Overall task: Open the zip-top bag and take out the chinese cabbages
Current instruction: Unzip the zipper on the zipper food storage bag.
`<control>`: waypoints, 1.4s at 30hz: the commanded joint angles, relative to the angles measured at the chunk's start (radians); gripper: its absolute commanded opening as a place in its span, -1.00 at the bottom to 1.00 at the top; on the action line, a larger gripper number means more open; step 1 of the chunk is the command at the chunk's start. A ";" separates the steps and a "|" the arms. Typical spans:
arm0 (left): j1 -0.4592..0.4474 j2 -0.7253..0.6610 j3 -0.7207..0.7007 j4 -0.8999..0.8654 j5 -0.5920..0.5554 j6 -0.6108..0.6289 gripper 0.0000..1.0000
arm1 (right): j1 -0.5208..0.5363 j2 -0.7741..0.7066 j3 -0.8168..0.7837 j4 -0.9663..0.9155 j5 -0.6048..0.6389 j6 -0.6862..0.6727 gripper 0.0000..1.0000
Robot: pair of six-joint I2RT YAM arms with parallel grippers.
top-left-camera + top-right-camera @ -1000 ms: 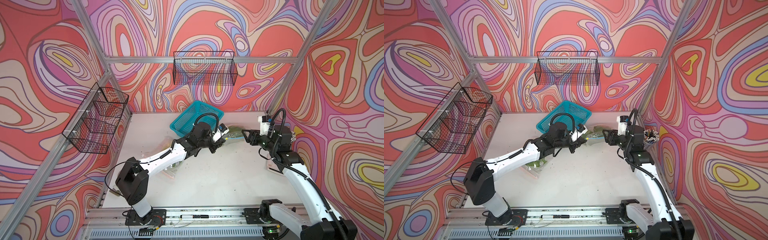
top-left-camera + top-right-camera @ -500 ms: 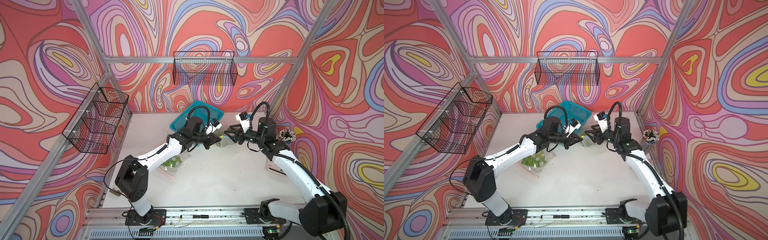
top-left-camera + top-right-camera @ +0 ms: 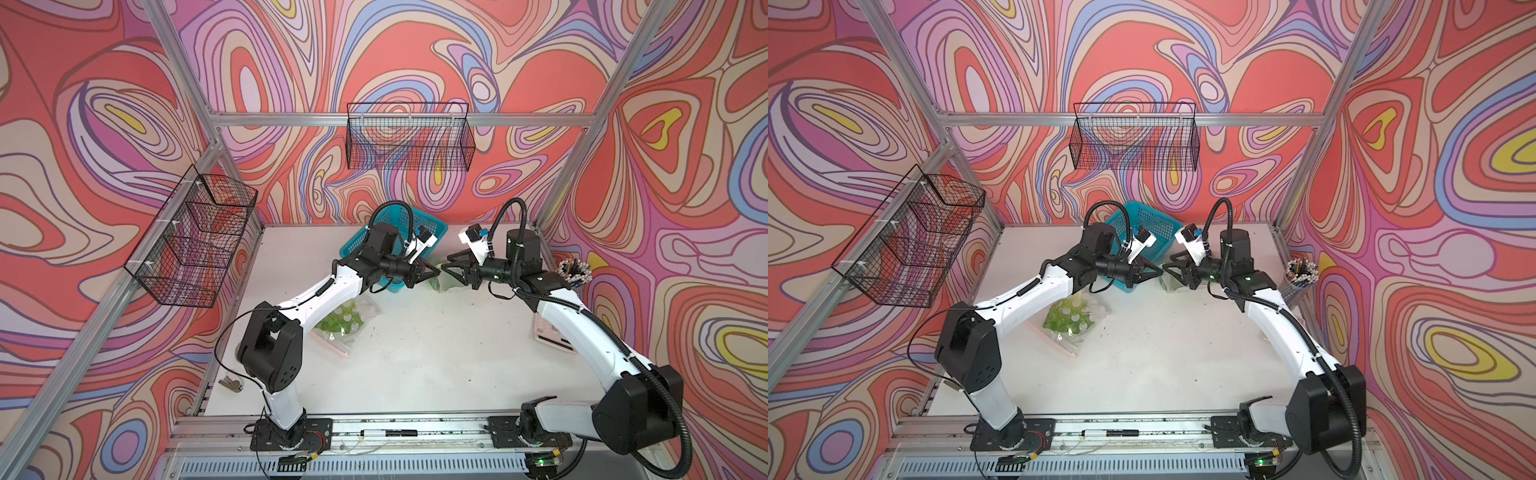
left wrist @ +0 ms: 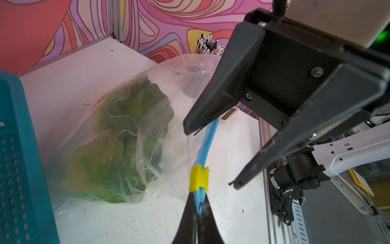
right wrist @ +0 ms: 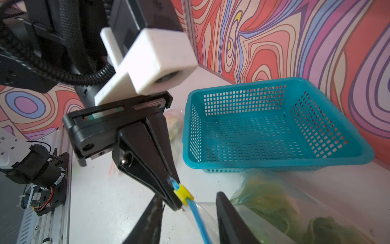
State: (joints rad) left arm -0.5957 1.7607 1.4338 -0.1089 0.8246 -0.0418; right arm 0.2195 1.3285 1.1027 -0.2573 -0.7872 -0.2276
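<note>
The clear zip-top bag point(image 4: 118, 118) lies near the back of the table, also seen in a top view point(image 3: 440, 286). Crinkled green chinese cabbages point(image 4: 126, 143) show through the film; their number is unclear. My left gripper point(image 4: 198, 202) is shut on the end of the bag's blue zip strip point(image 4: 207, 145), just behind the yellow slider point(image 4: 199, 178). My right gripper point(image 5: 188, 195) faces it, open. Its fingers point(image 5: 228, 215) stand on either side of the slider point(image 5: 183, 193) without touching it. In both top views the two grippers meet tip to tip, left point(image 3: 434, 272) and right point(image 3: 448, 270).
A teal basket point(image 5: 270, 126) sits just behind the grippers. A second bag with green contents point(image 3: 347, 322) lies under the left arm. A pen cup point(image 3: 575, 272) and a pink keypad point(image 3: 548, 336) stand at the right edge. Wire baskets point(image 3: 409, 139) hang on the walls.
The right arm has swung left, bringing its gripper up to the left gripper's tips, and its jaws have narrowed around the slider. The left gripper has kept its hold on the zip strip.
</note>
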 commanded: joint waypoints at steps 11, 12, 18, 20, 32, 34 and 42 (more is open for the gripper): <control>0.013 0.009 0.023 -0.006 0.031 -0.027 -1.00 | 0.015 0.047 0.040 -0.078 -0.016 -0.105 -0.27; 0.013 0.010 0.023 -0.005 0.031 -0.028 -1.00 | 0.015 0.050 0.041 -0.085 -0.018 -0.109 -0.27; 0.013 0.014 0.019 -0.007 0.025 -0.028 -1.00 | 0.022 0.065 0.054 -0.088 -0.021 -0.112 -0.36; 0.013 0.014 0.012 -0.002 0.025 -0.027 -1.00 | 0.031 0.072 0.057 -0.080 -0.021 -0.108 -0.38; 0.014 0.003 -0.014 0.035 -0.007 -0.044 -1.00 | 0.043 0.068 0.057 -0.100 0.028 -0.129 -0.72; 0.014 0.000 -0.026 0.052 -0.017 -0.052 -1.00 | 0.043 0.065 0.057 -0.103 0.051 -0.131 -0.75; 0.017 -0.037 -0.083 0.123 -0.048 -0.076 -1.00 | 0.043 0.060 0.054 -0.133 0.108 -0.154 -0.94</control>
State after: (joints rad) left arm -0.5865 1.7603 1.3705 -0.0292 0.7898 -0.1036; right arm 0.2649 1.3983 1.1465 -0.3794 -0.7219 -0.3466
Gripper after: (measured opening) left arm 0.047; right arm 0.084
